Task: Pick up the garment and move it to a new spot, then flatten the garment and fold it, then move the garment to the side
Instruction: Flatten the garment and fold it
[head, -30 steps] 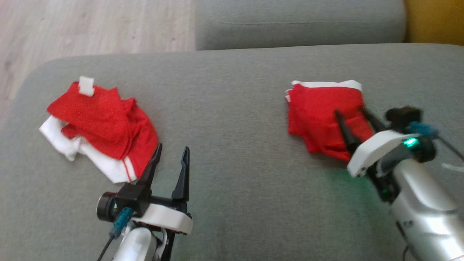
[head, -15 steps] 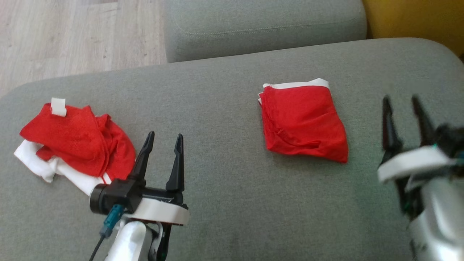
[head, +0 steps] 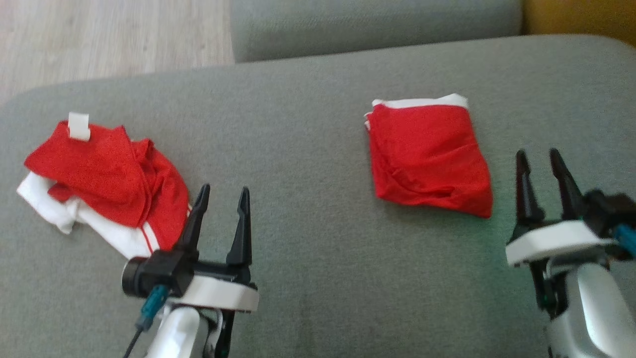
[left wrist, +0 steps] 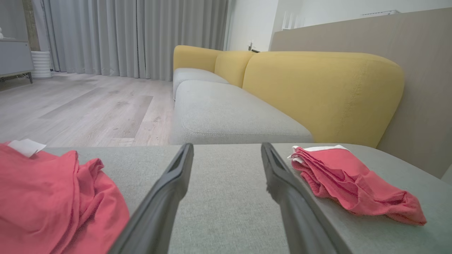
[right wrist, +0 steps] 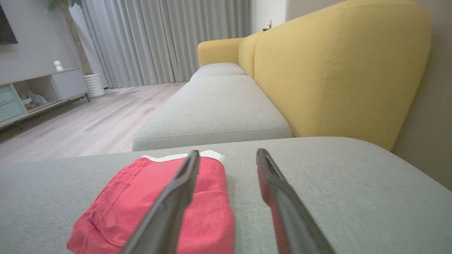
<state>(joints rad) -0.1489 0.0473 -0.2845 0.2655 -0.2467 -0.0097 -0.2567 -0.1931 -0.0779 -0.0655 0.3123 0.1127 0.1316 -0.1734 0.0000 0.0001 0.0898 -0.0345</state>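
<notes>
We hold nothing right now. The left pincer is wide, with bare upholstery showing between its fingers, and it sits over the near-left part of the grey cushion. The right pincer also has its fingers apart with nothing between them, and it sits over the cushion's near-right part. The folded garment lies flat on the right half of the cushion, toward the far edge. It's a red, roughly square stack with a white band along the side facing the cushion's far edge, and some layered edges show on the side facing the cushion's middle. In the head view the right pincer's tips are close to that stack's near-right corner but not touching it. The crumpled garment is at the cushion's left end. It's red over white, bunched up, with a small white tag sticking up at its far corner. Its near edge runs just beside the left pincer's outer finger, and we cannot tell if they touch. The two garments are well apart, with bare cushion between them. A second grey seat butts against the cushion's far edge. Wood floor lies beyond the cushion's far-left corner, and a yellow backrest rises beyond the cushion's far-right corner.
</notes>
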